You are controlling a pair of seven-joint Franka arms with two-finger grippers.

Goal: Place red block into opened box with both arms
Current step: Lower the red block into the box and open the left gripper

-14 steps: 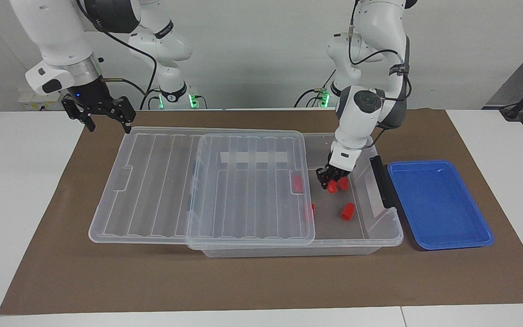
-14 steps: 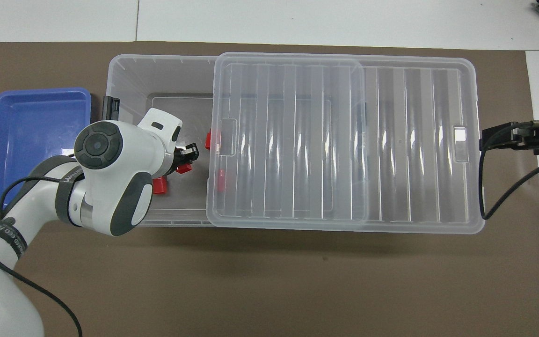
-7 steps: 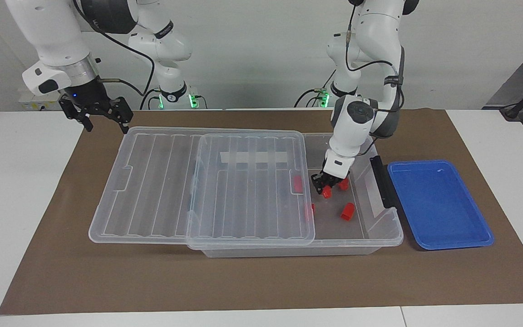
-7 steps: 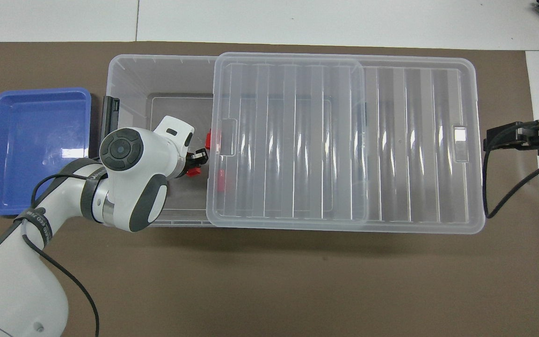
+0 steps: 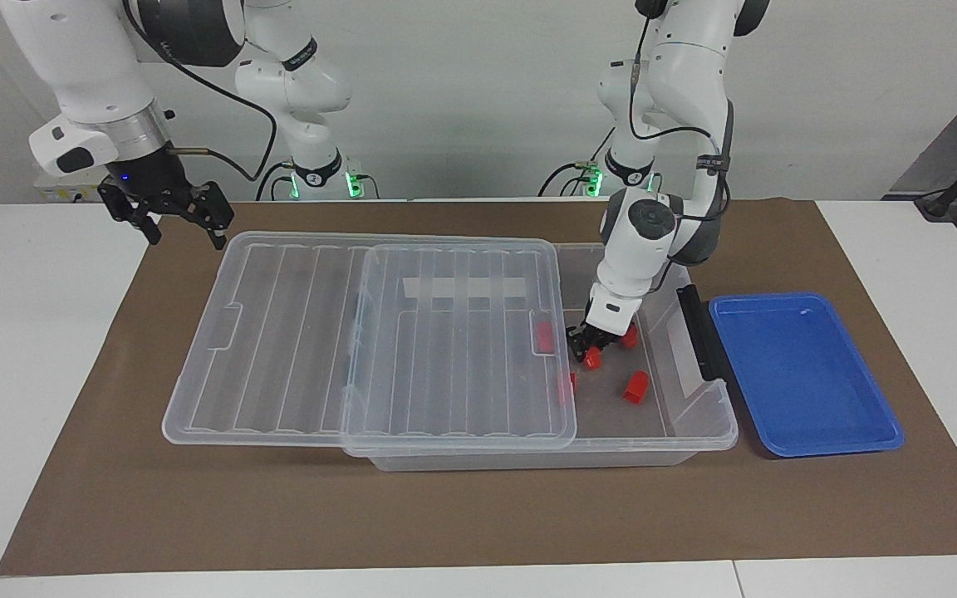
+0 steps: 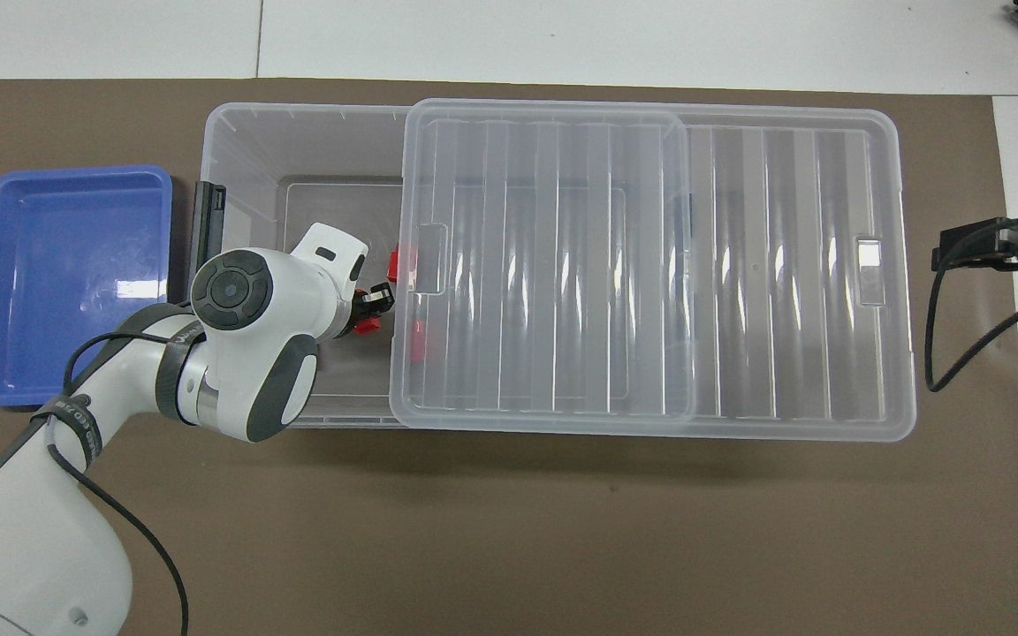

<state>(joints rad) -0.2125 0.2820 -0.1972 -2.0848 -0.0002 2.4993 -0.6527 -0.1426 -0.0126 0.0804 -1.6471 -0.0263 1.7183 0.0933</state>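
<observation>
Inside the uncovered end of the large clear plastic storage box (image 5: 694, 432), the left end effector (image 5: 588, 347) is down low, its fingers clamped on a small bright red block (image 5: 593, 358) that sits directly beneath the fingertips, at or just above the box floor; whether it touches the floor cannot be told. The end effector points steeply downward, so the block lies straight below it, with no sideways offset to close. The block is too small for any long axis to be read.

Three more red blocks of the same kind lie loose on the box floor around it: one (image 5: 630, 335) just beside the left end effector, nearer the robots, one (image 5: 635, 387) farther from the robots, and one (image 5: 566, 387) at the lid's edge. A fourth (image 5: 543, 335) shows through the ribbed clear lid (image 5: 362, 349), which is slid toward the right arm's end and covers most of the box.

A shallow blue plastic tray (image 5: 802, 432) stands on the brown mat beside the box's black handle (image 5: 699, 332), at the left arm's end of the tabletop.

The right end effector (image 5: 169, 218) waits with its fingers spread wide and empty, raised near the lid's corner at the right arm's end. The left arm is plainly the one on the block; what seems to remain is letting go and lifting clear.
</observation>
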